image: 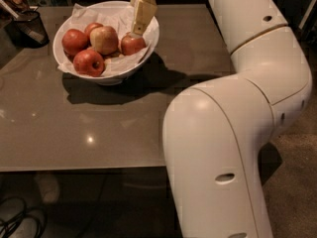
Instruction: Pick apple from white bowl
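The room is dim and the light comes from above, so it makes a small bright spot (89,139) on the brown bench (124,128) near its front edge and a pale shine by the left edge. The white bowl (111,76) throws a big dark shadow (148,76) on the bench in front of it and to its right. The big white arm (257,58) looks bright, the floor (74,207) under the bench is almost black, and the end effector (134,31) hangs pale yellow over the right side of the bowl, near the back edge.
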Tool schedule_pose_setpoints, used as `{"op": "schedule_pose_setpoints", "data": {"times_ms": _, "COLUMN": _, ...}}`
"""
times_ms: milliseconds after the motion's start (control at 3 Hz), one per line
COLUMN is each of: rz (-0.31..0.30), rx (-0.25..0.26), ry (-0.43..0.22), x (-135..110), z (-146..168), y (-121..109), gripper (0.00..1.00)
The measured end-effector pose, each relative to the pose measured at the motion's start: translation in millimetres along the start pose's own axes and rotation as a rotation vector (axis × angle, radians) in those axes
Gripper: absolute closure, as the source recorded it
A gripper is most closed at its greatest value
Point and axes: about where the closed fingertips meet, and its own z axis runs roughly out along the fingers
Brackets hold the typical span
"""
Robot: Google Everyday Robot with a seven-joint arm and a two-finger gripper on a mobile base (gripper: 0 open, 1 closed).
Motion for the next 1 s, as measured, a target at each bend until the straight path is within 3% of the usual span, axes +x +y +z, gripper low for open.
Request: {"op": "schedule_pose_setpoints", "data": {"times_ms": 1000, "rz": 0.045, "rx": -0.031, "ry": -0.017, "x": 0.2, "z": 24.6, "y": -7.8, "gripper": 0.26}}
